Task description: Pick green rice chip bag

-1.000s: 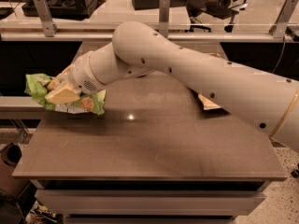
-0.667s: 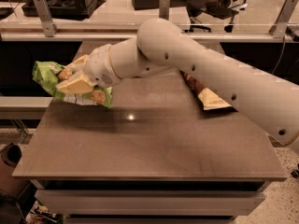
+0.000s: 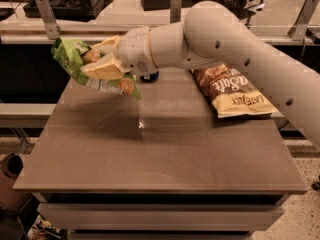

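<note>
The green rice chip bag is a small light green foil bag, crumpled, held in the air above the table's far left corner. My gripper is shut on it, with pale yellow fingers clamped across its middle. The white arm reaches in from the right across the table's back. The bag's lower edge hangs clear of the tabletop.
A larger brown and yellow chip bag lies flat at the back right of the brown table. A small dark blue object sits behind the arm. Counters with metal posts stand behind the table.
The gripper has lifted the green bag higher and moved right. The arm has risen, uncovering the brown and yellow bag.
</note>
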